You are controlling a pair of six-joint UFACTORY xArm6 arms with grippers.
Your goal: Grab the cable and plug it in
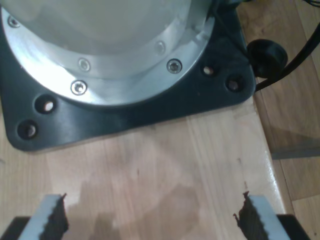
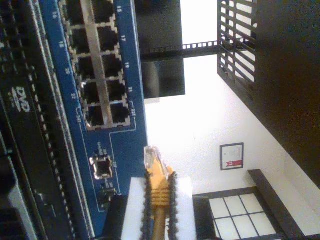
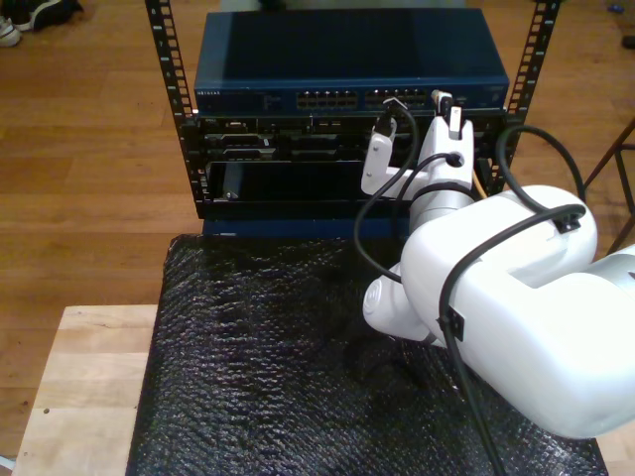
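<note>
Clamping the cable (image 2: 159, 192) behind its plug, my second hand (image 2: 159, 200) grips tight.

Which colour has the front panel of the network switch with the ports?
Blue, clearest in the second wrist view: the network switch.

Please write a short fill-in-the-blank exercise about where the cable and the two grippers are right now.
1. My second gripper is shut on the yellow-orange ____, just behind its clear plug.
2. The plug sits close to the ____-coloured network switch, not yet in a port.
3. My first gripper is ____, with nothing between its pads.
4. Below it lies a bare ____ surface.

Missing words: cable; blue; open; wooden
</note>
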